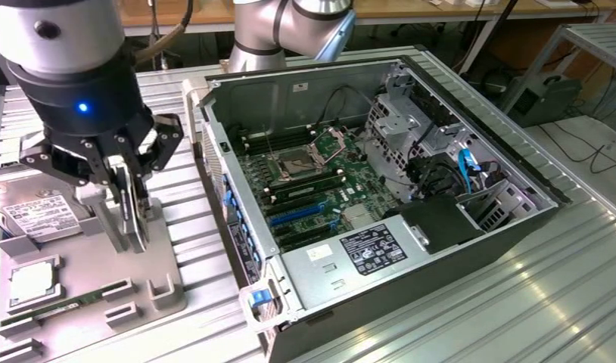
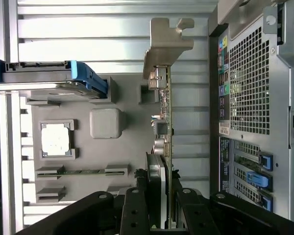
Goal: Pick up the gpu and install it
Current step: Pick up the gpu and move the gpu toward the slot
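As the gripper (image 1: 126,180) clamps the gpu (image 1: 133,219) edge-up over the grey parts tray (image 1: 169,266) at the exterior view's left (open PC case (image 1: 287,94) just beside), the pick-up is in hand; whether it has left the tray is hard to tell. Installing calls for a square, firm hold.

Open computer case (image 1: 287,87) on its side on a ribbed metal table (image 1: 510,302), green motherboard (image 1: 328,189) inside, grey holder tray (image 1: 157,257) just beside it, white-labelled hard drive (image 1: 35,215) at the tray's far corner, what seems a processor chip (image 1: 32,281), slim memory stick (image 1: 71,305) near its front edge
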